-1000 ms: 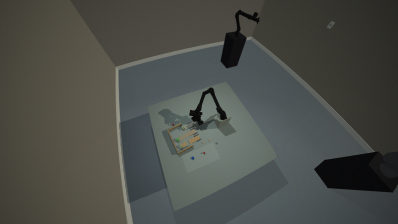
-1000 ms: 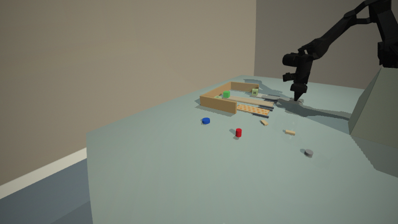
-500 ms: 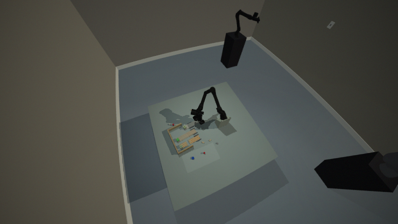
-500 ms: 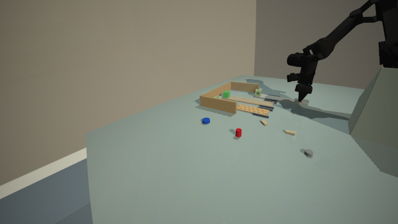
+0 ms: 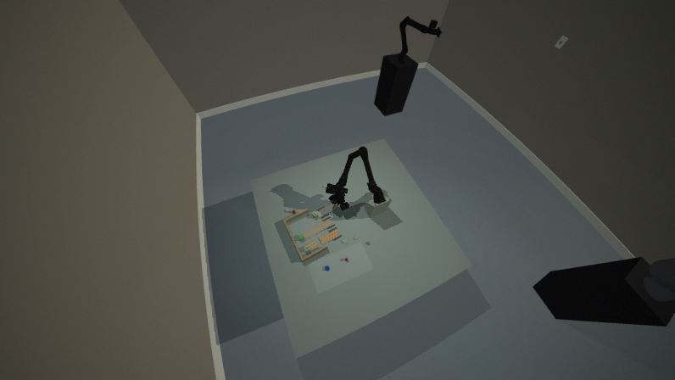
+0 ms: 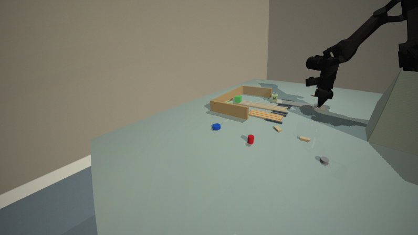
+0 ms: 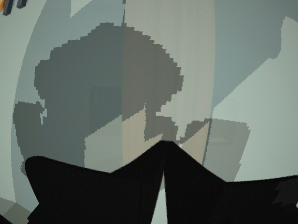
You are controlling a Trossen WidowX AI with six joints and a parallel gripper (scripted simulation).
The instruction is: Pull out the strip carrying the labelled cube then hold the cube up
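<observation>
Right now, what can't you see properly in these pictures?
- The labelled cube: exterior view, its letter is too small to read for sure.
- The pale strip: wrist view, its near end is hidden behind the shut pincer, so contact is unclear.
- The wooden frame: top view, the strips inside are too tiny to tell whole from cut.

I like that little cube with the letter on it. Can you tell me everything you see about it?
The labelled cube is small and pale green, with a dark mark like an H on its side. It sits upright on a long grey strip, by the open end of the wooden frame. The shut gripper is farther along, not touching it.
</observation>
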